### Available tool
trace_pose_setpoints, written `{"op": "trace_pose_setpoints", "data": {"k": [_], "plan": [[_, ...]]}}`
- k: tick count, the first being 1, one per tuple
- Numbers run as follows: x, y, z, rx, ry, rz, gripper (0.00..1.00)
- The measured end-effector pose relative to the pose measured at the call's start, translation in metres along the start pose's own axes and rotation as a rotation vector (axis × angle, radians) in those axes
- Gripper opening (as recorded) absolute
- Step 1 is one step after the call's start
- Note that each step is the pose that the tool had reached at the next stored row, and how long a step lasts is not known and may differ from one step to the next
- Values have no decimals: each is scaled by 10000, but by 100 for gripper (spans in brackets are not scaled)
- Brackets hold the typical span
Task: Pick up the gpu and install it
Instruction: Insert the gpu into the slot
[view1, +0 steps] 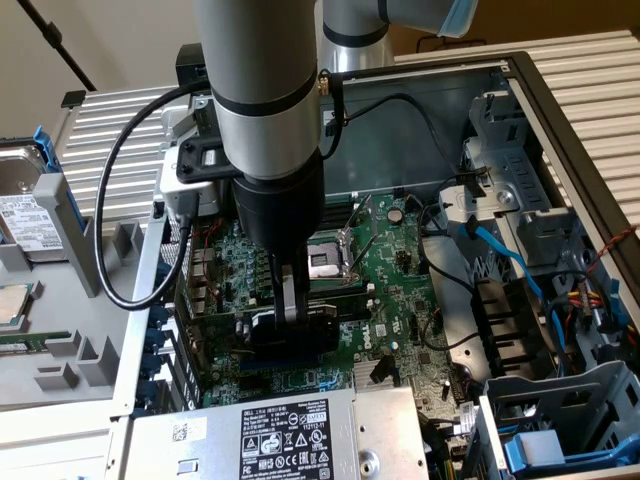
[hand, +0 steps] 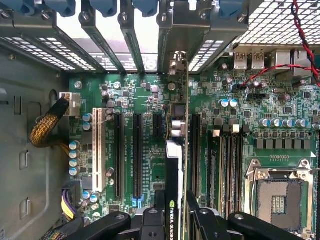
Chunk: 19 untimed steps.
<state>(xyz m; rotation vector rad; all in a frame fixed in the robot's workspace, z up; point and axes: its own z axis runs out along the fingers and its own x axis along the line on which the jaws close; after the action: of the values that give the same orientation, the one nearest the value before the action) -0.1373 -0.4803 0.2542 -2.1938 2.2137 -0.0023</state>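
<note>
The gpu (hand: 173, 190) stands on edge between the gripper's (hand: 175, 220) fingers (hand: 150, 220), which are clamped on it from both sides. In the wrist view it is seen edge-on, a thin card with a black shroud that reads "NVIDIA QUADRO" in pale letters beside a green logo; the rest of the wording is cut off by the picture's border. The card's metal bracket (hand: 175, 62) reaches up to the row of slot openings at the case's back wall. Whether its lower edge is seated in the slot or only hovering over it cannot be told, since the card hides the slot itself.

In the exterior view the gpu (view1: 290, 335) sits low over the motherboard (view1: 400, 270), at about 7 o'clock from the empty processor socket (view1: 325, 262), with the arm (view1: 265, 100) covering much of it. Beside the card in the wrist view lie long black expansion slots (hand: 136, 155) and one white slot (hand: 97, 150).

At 6 o'clock in the exterior view, the power supply (view1: 280, 435) carries a black label with a "DELL" mark; its small print is too fine to read. A hard drive (view1: 25, 215) at 9 o'clock shows a white sticker, also unreadable, and is cut off by the edge.
</note>
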Motion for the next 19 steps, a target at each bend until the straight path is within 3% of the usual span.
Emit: {"op": "trace_pose_setpoints", "data": {"k": [19], "plan": [[9,0,0,-3,-1,-132,27]]}}
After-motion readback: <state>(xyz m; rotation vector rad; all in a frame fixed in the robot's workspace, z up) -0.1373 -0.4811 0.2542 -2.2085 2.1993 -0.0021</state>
